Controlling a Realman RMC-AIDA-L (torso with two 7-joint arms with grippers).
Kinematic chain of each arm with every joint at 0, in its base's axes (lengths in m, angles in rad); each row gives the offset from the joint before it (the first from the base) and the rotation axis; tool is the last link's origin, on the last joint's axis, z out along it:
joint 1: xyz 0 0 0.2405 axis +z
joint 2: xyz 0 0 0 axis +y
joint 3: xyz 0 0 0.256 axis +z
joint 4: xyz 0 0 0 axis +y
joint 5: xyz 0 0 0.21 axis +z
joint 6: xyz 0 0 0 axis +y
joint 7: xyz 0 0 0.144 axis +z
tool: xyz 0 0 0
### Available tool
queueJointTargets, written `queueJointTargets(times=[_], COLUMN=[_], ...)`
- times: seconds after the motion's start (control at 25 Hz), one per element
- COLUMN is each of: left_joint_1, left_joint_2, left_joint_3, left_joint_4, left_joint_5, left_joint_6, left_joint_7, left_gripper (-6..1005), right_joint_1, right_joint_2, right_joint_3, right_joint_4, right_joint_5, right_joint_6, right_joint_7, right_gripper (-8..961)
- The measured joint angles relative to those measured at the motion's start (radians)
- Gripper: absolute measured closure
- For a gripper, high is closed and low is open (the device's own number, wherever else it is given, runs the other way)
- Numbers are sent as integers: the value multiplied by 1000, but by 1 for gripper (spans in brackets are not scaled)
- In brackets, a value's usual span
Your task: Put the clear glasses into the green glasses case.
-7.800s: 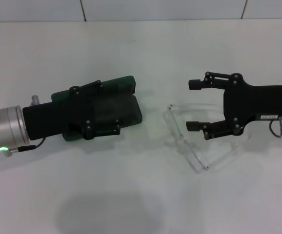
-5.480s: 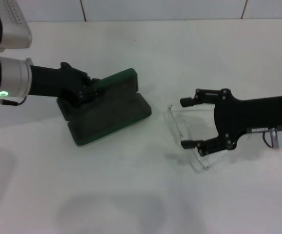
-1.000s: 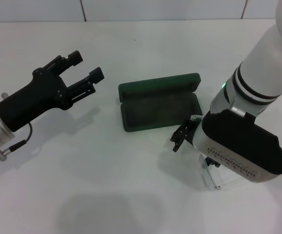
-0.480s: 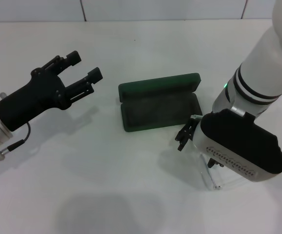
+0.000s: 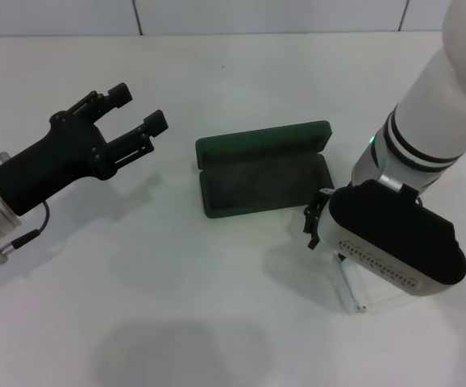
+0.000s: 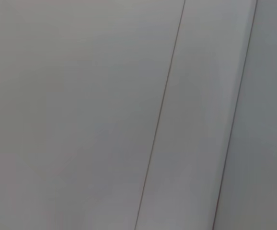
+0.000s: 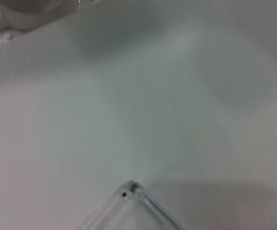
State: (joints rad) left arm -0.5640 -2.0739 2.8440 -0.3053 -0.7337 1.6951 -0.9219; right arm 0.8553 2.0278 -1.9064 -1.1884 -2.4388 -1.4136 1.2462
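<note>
Right gripper [image 5: 312, 223], grip unreadable, over clear glasses [image 5: 351, 290] beside open green glasses case [image 5: 263, 168]; left gripper [image 5: 139, 108] spread, empty.

Case mid-table, one gripper on each side.
Green glasses case [image 5: 263, 169] lies open on table [image 5: 217, 322], lid behind base. Left gripper [image 5: 139, 106] well apart to its left. Right gripper [image 5: 314, 219] just right-front of case; clear glasses [image 5: 349, 292] under right arm.
</note>
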Motion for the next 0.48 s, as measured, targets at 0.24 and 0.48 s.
queueJointTargets(times=[0.24, 0.48], left_joint_1=[-5, -8], left_joint_2=[0, -6], left_joint_3=[0, 0], left_joint_4=[0, 1], left_joint_5=[-1, -1], left_joint_6=[-2, -2], left_joint_7=[0, 0], left_gripper=[178, 179], right_joint_1=[-5, -18], right_joint_2=[0, 0], right_joint_3=[6, 44], right_joint_4=[-5, -19], right_joint_5=[10, 33], right_joint_6=[-2, -33], right_joint_7=[0, 1], right_gripper=[682, 757])
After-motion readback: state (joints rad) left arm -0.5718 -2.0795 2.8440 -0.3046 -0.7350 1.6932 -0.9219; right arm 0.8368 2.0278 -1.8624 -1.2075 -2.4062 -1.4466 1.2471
